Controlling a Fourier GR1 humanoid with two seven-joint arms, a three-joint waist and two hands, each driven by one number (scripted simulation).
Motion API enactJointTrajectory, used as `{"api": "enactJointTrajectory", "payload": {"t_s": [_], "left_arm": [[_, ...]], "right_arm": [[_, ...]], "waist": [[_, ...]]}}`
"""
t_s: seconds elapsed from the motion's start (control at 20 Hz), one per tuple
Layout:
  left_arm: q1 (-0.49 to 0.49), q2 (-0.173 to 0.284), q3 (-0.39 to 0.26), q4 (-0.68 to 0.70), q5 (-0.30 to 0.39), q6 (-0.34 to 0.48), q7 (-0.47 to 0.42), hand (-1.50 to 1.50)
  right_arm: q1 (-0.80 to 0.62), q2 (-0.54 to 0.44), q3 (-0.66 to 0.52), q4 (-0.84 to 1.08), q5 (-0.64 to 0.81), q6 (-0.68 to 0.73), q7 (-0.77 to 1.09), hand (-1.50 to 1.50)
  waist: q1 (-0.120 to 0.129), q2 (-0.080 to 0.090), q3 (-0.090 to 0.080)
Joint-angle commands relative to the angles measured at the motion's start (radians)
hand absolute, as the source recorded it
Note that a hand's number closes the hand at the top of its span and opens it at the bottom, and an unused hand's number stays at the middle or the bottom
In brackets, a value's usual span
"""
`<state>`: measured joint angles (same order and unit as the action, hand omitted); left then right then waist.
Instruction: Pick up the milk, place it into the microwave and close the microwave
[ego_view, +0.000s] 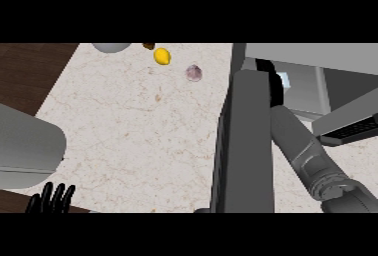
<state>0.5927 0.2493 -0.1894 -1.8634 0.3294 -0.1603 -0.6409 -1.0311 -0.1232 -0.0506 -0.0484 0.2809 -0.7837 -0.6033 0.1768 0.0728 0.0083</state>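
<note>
The right robot hand (267, 67) reaches past the open microwave door (244, 145) into the microwave (310, 75) – its fingers hidden, so I cannot tell their state or see the milk – likely a light, stiff carton best held by its sides – while the left robot hand (52, 199) rests with fingers straight.

The microwave (295, 95) sits at three o'clock on the counter, grey, its door (244, 145) swung wide open toward six o'clock and seen edge-on. A white sliver shows inside the cavity, possibly the milk (283, 80), mostly hidden.
</note>
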Motion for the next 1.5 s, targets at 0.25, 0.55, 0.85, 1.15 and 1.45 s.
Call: {"api": "enactJointTrajectory", "payload": {"t_s": [0.25, 0.55, 0.85, 1.15, 1.45], "left_arm": [[0.018, -0.003, 0.004, 0.011, -0.001, -0.005, -0.019, -1.5], [0.057, 0.003, -0.001, -0.025, 0.0, -0.013, -0.022, -1.5], [0.07, 0.004, 0.007, -0.044, -0.008, -0.002, -0.017, -1.5], [0.109, -0.014, -0.012, -0.048, -0.006, 0.014, 0.008, -1.5], [0.128, -0.045, -0.083, -0.05, -0.106, 0.045, -0.008, -1.5]], "right_arm": [[0.079, 0.013, -0.127, -0.089, -0.133, 0.251, -0.164, -1.5], [0.155, 0.04, -0.179, -0.087, -0.189, 0.385, -0.268, -1.5], [0.263, 0.046, -0.209, -0.08, -0.219, 0.496, -0.392, -1.5], [0.366, 0.053, -0.212, -0.1, -0.223, 0.573, -0.521, -1.5], [0.386, 0.01, -0.203, -0.108, -0.223, 0.738, -0.507, -1.5]], "waist": [[-0.055, -0.018, 0.001], [-0.077, -0.033, -0.002], [-0.107, -0.043, -0.003], [-0.137, -0.056, -0.005], [-0.149, -0.064, -0.006]]}}
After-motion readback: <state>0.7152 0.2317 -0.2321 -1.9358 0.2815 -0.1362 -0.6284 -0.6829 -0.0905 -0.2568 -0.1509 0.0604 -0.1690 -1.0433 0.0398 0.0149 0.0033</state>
